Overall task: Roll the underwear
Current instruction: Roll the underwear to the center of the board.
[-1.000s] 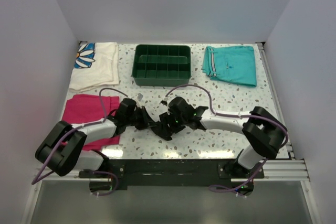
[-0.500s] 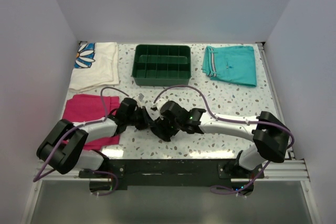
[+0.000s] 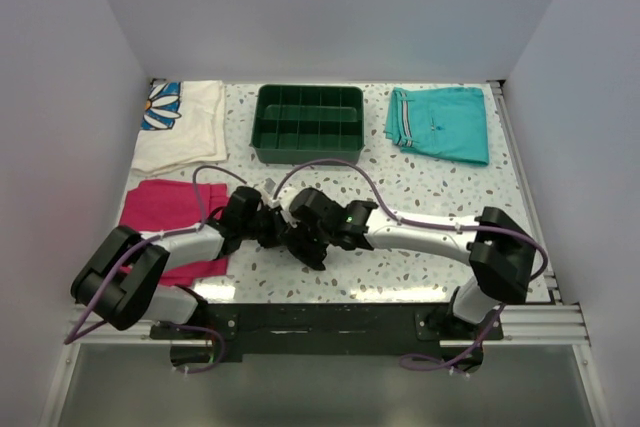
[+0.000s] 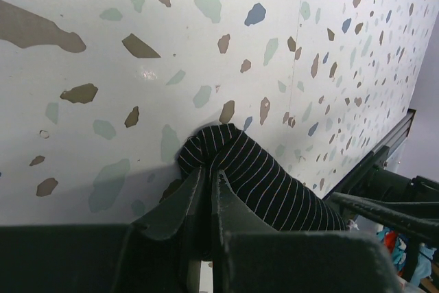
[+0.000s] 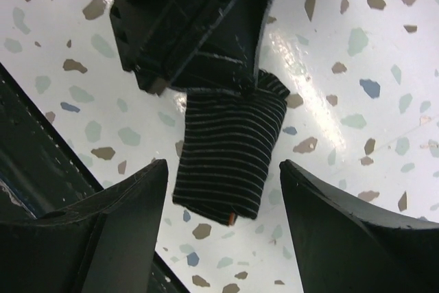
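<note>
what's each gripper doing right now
left gripper: closed, pinching one end of the folded underwear
right gripper: open, one finger on each side of the underwear, touching neither side

Overhead view looks down from behind; both wrist views sit close, sharing the underwear (image 5: 230, 145), seemingly from opposite ends.

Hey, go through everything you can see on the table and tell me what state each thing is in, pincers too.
Underwear: folded into a short strip, lying on the table.
Left pincer: shut on one end of the strip.
Right pincer: open, fingers either side of the strip, not touching.
Green tray: upright, compartments empty.
Teal shorts: folded flat.
Magenta cloth: folded flat.
Flowered white cloth: folded flat.
</note>
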Controlling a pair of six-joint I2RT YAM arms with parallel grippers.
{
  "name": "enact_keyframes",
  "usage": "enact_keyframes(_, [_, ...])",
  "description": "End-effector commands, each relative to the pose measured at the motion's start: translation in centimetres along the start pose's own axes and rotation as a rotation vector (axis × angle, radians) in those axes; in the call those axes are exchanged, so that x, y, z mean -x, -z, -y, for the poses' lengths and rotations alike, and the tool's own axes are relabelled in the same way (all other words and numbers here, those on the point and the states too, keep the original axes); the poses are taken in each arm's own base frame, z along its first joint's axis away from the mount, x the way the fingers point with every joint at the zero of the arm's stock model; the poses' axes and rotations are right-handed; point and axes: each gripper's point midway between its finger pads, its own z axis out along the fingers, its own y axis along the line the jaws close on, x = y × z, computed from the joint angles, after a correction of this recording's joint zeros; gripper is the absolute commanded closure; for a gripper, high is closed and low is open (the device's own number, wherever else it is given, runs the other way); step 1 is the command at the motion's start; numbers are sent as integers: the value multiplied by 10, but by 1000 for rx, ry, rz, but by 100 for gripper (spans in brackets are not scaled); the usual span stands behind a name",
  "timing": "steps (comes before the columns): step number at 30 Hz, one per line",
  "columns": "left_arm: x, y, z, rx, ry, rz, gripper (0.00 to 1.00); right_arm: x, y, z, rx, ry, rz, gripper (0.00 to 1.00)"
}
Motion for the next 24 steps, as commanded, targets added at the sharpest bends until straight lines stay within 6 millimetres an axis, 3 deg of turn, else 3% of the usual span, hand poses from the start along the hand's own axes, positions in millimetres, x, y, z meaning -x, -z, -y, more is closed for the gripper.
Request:
enact_keyframes(1, [-7, -1, -11, 45, -20, -34, 92, 13, -3, -14, 34, 64, 4, 30])
enact_keyframes(10, [-7, -1, -12, 51, -17, -33, 92, -18, -15, -19, -1, 94, -55, 31])
enact_keyframes(18, [-5, -1, -10, 53, -19, -33, 91, -44, -29, -2, -121, 81, -130, 33])
enact_keyframes(24, [-5, -1, -10, 53, -18, -33, 91, -59, -40, -3, -170, 64, -166, 33])
